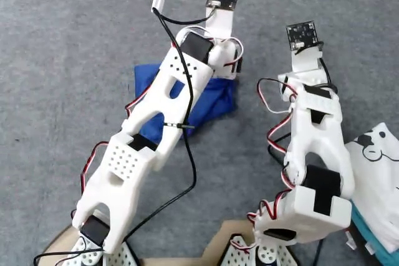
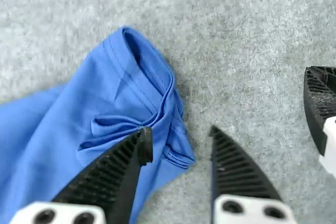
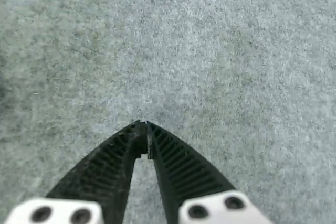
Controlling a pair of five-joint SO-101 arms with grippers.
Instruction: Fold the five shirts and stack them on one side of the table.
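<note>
Crumpled blue fabric shirt (image 1: 215, 101), long axis along tabletop (image 1: 62, 60) far edge, collar at partly open left gripper (image 2: 178, 134); right gripper (image 3: 145, 125) closed, empty.

This looks like a robotics lab bench: a table (image 1: 56, 42) covered in grey felt, with the left arm (image 1: 134, 154) and right arm (image 1: 315, 147), white plastic with bare wiring (image 1: 192, 175), mounted on a wooden board (image 1: 215, 238) at the table's near edge, and a blue shirt (image 1: 215, 101) mid-table.

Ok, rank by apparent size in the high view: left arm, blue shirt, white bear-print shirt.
1. left arm, largest, though nearer the camera.
2-3. blue shirt and white bear-print shirt: unranked, both partly hidden, visible areas alike.
</note>
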